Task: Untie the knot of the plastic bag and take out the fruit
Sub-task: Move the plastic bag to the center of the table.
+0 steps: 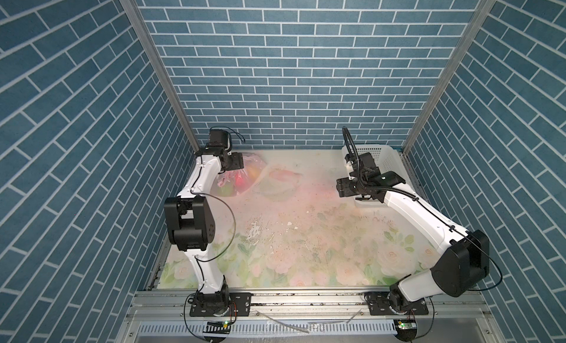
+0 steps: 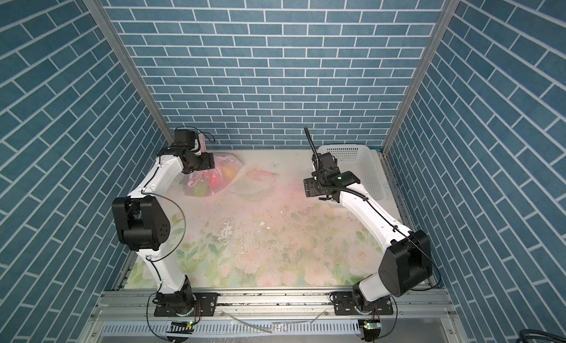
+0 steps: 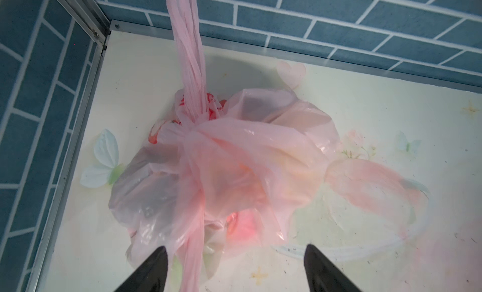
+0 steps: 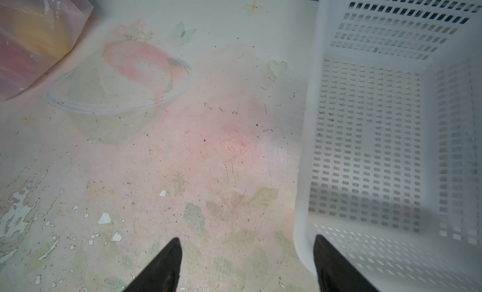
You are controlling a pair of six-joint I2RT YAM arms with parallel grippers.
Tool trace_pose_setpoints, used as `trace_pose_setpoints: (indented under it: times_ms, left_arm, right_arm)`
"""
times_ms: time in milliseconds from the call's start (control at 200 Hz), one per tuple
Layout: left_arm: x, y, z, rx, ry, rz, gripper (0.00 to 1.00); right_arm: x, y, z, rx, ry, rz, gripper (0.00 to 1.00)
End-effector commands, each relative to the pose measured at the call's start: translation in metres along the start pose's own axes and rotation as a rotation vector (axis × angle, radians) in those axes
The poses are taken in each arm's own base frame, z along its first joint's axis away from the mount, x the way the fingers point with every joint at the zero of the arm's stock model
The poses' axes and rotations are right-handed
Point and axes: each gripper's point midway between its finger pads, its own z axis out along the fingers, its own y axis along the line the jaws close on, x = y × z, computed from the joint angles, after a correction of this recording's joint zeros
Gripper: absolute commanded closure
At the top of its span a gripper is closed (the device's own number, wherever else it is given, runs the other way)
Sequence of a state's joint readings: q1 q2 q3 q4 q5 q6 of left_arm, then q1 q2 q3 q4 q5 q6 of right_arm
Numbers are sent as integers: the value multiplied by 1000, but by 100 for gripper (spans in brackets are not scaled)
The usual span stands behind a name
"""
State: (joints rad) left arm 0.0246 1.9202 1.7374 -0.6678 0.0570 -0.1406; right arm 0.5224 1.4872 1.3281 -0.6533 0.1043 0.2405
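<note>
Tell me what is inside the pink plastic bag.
Through the plastic bag blurred fruit shows: red, green, orange-yellow. The knot is tied; folded film hides the rest.

Both top views looked down from far above the plastic bag (image 1: pixel 245 179); the left wrist camera hung close over it, the right wrist camera caught only its edge.

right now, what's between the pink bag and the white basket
Nothing: only bare floral tabletop separates the pink plastic bag from the white perforated basket, clearest in the right wrist view.
</note>
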Motion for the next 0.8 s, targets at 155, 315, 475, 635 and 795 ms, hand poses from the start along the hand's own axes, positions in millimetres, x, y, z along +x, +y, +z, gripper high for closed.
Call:
trace_pose_setpoints:
  times_ms: [155, 315, 475, 635, 795]
  left_arm:
    - [-8, 1, 37, 16, 49, 32, 24]
    - [-2, 1, 54, 19, 76, 26, 49]
    - [9, 1, 57, 22, 89, 17, 75]
    - [18, -5, 52, 60, 94, -9, 100]
    - [29, -18, 35, 131, 98, -52, 100]
  right_arm:
    - [10, 3, -8, -2, 21, 25, 20]
    - [11, 1, -10, 9, 18, 25, 20]
    - [11, 1, -11, 11, 11, 30, 20]
    - [10, 2, -10, 6, 5, 35, 20]
    - [13, 2, -8, 2, 4, 42, 20]
